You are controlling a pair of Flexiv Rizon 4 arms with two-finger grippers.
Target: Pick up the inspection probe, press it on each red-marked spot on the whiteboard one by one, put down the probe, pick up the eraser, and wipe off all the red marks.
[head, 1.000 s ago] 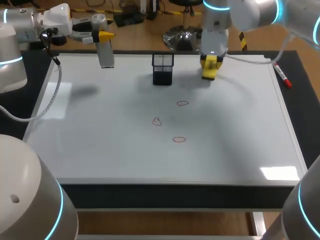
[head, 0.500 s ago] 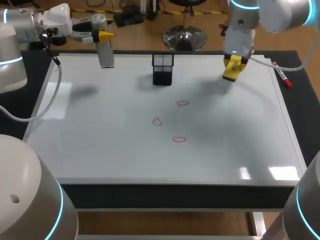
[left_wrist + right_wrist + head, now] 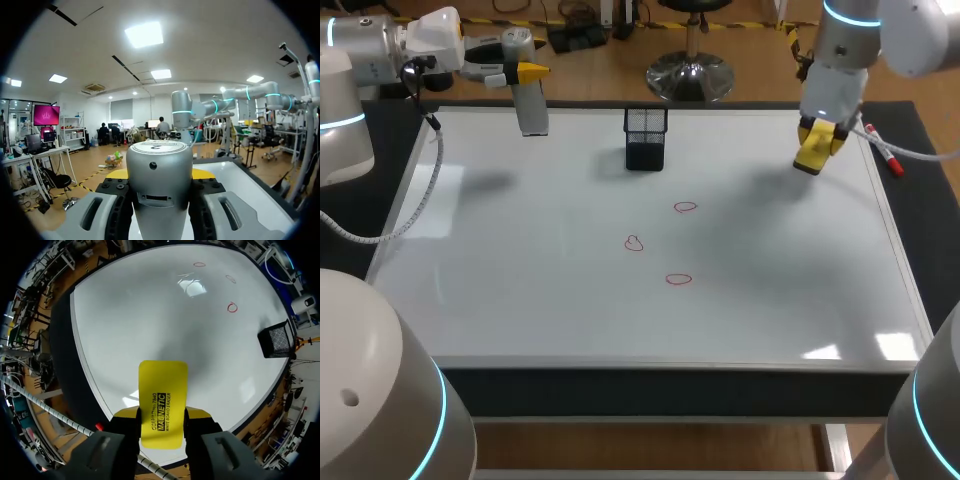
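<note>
Whiteboard (image 3: 520,300): white and glossy, it covers nearly the whole tabletop and is the working surface for both arms.
Red marks: three small loops in the middle of the board, one far (image 3: 685,207), one middle (image 3: 634,243), one near (image 3: 678,279). All are intact, so wiping is not yet done.
Left gripper (image 3: 523,73): over the board's far left corner, fingers clamped on the inspection probe (image 3: 528,100).
Inspection probe: a grey cylinder held upright and well apart from the marks. Its shadow lies apart from it on the board, so it looks lifted clear. My guess is that it is parked out of the other arm's way.
Right gripper (image 3: 817,135): near the board's far right edge, fingers pinching the eraser (image 3: 162,390) from both sides.
Eraser: a yellow block sticking out ahead of the fingertips. Its flat end points down at the board, which suits a wiping stroke.
Mesh holder (image 3: 645,138): a black basket standing on the far middle of the board, between the two grippers. It sits just beyond the farthest mark, so a sweep there needs care.
Red marker (image 3: 883,148): lies at the board's right edge, beside the right gripper and away from the marks.
</note>
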